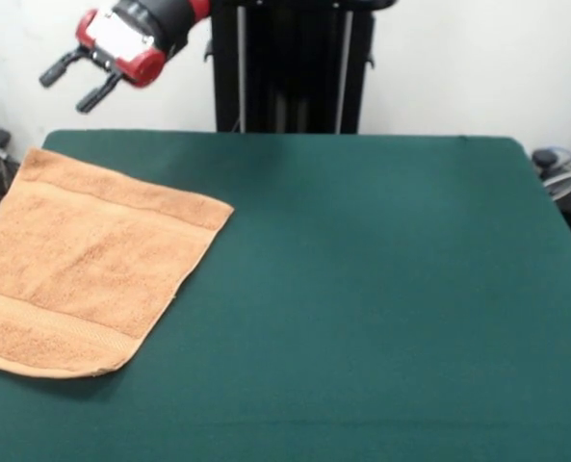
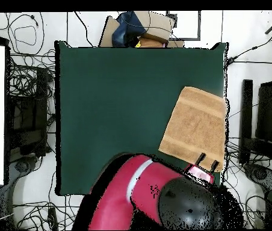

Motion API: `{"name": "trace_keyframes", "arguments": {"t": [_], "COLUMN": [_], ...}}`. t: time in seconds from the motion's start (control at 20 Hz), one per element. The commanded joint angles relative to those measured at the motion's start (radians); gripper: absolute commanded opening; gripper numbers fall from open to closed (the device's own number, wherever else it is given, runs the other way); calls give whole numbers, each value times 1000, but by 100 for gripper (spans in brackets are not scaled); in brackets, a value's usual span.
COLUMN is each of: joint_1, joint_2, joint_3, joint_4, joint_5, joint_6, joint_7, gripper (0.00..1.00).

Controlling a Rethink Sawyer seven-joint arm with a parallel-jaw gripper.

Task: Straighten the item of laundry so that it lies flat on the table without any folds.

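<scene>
Front view: nubby tan terry towel point(image 1: 88, 265) lies flat on green felt table point(image 1: 381, 289); hand point(image 1: 73, 82) open above.

No readable text, labels or numbers anywhere

Tan-orange towel point(image 1: 88, 274) point(image 2: 194, 128), flat, unfolded, skewed, at green table point(image 1: 381, 289) point(image 2: 120, 102) edge

Towel point(image 1: 88, 274): tan-orange terry, plain field, with a smoother woven band stripe of the same colour near each of two opposite edges. Counter point(image 1: 381, 289): uniform dark green felt-like cloth, no pattern. Claw point(image 1: 73, 82): black fingers on a red housing with a white face panel. Arm point(image 2: 135, 189): red with a pale stripe and black sections.
</scene>
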Motion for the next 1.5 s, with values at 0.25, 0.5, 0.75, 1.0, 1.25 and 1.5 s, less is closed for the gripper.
{"name": "trace_keyframes", "arguments": {"t": [0.25,0.5,0.75,1.0,1.25,1.5], "joint_1": [172,272,334,312,175,142], "joint_2": [-135,-135,-223,-375,-597,-629], "joint_3": [-39,-31,-23,78,338,407], "joint_4": [-10,-93,-243,-316,-323,-320], "joint_5": [36,24,-189,-420,-632,-639], "joint_6": [333,486,803,1054,1373,1432], "joint_7": [-44,-68,-90,-11,-12,-9], "gripper": [100,100,100,100,100,100]}}
